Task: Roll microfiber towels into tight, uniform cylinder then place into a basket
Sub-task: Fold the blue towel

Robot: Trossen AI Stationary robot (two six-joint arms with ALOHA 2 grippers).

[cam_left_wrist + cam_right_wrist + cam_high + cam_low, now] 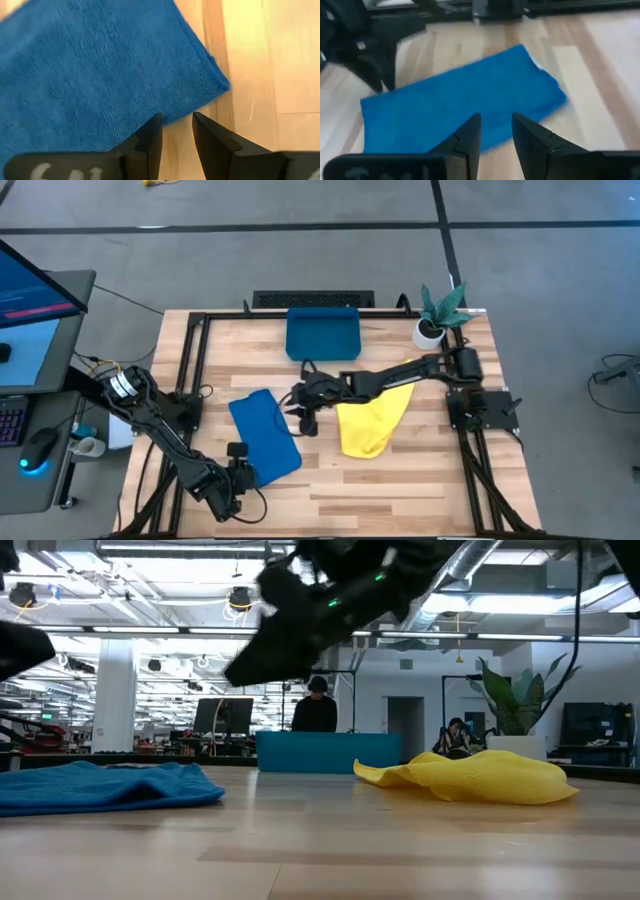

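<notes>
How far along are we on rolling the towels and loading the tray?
Nothing looks finished: the basket holds no towel. The blue towel lies flat and the yellow towel lies crumpled, neither rolled. In hand: the left gripper sits at the blue towel's corner and the right gripper hangs above it, both open, empty. Rolling both and placing them remain.

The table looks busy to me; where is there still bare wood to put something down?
The near edge of the table is bare below the yellow towel. Another patch lies between the blue towel and the basket. The middle is crowded: the right gripper hangs between the towels, and the left gripper sits at the blue towel's corner.
</notes>
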